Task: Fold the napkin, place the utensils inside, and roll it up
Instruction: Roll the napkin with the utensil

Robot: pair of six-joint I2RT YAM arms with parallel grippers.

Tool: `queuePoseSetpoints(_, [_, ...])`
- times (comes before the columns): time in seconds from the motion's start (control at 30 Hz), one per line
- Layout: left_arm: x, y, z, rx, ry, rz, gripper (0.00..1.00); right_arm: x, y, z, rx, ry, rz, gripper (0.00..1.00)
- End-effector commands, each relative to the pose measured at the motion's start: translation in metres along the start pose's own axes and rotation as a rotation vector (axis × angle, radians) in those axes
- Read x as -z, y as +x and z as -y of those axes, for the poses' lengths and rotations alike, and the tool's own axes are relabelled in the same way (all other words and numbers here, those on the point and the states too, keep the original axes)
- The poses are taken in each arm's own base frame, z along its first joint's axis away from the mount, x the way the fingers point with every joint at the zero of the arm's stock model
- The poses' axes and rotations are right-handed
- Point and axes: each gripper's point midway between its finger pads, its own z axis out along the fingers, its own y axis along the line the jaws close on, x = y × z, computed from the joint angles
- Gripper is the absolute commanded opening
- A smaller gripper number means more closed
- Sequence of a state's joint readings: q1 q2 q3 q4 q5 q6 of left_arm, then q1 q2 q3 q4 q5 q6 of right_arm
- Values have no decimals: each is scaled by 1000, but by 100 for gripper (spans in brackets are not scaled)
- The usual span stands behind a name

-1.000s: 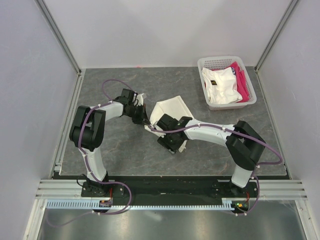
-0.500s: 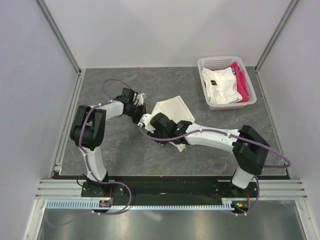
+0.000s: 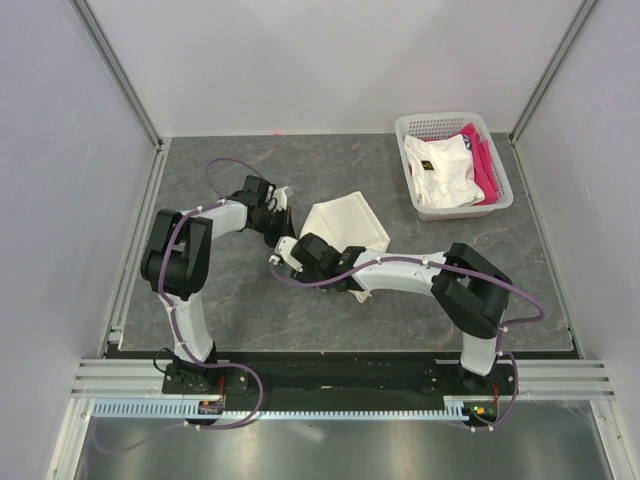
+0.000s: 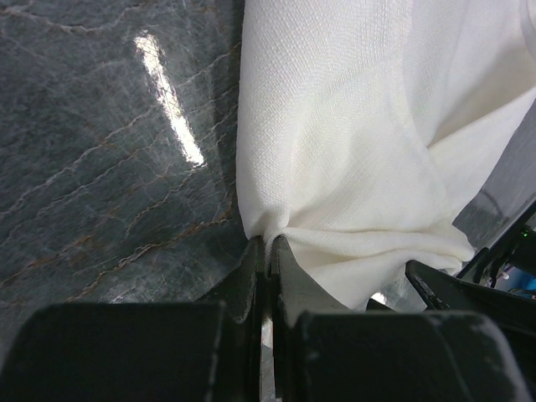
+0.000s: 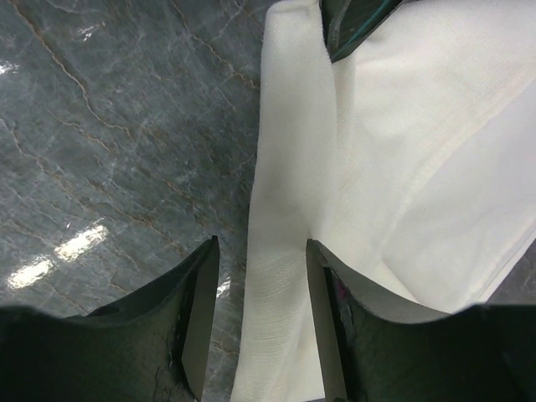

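The cream-white napkin [image 3: 347, 222] lies folded mid-table, its left edge bunched into a thick fold [image 5: 285, 209]. My left gripper [image 3: 279, 226] is shut on the napkin's left corner [image 4: 266, 244], with the cloth [image 4: 352, 126] spreading away from the pinch. My right gripper [image 3: 290, 255] hovers at the same edge a little nearer me, open. Its fingers straddle the thick fold [image 5: 261, 251]: the right finger [image 5: 322, 285] touches the cloth, the left finger [image 5: 197, 293] stands apart over bare table. No utensils are visible in any view.
A white plastic basket [image 3: 450, 117] stands at the back right, holding a white garment [image 3: 440, 170] and a pink cloth [image 3: 487, 165]. Grey walls and metal frame posts enclose the dark marbled tabletop [image 3: 240, 290].
My right gripper has slid left and slightly away from me along the napkin's near edge, closing on the left gripper; its elbow swung left. The left arm has held still.
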State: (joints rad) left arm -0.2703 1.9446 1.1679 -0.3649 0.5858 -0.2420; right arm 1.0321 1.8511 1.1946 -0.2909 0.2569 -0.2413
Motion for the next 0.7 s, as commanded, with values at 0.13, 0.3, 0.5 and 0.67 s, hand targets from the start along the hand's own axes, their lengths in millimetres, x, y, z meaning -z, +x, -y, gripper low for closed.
queuePoseSetpoints(0.13, [-8, 17, -22, 26, -73, -61, 2, -14, -10, 16, 18, 46, 14, 54])
queuePoseSetpoints(0.3, [-8, 15, -19, 19, -64, -57, 2, -23, 1, 24, 1, 29, -9, 54])
queuePoseSetpoints(0.5, [-9, 15, -18, 12, -51, -63, 2, -29, 11, 18, -23, -63, -38, 53])
queuePoseSetpoints(0.67, [-11, 15, -16, 11, -36, -68, 2, -34, 30, 6, -36, -146, -123, 38])
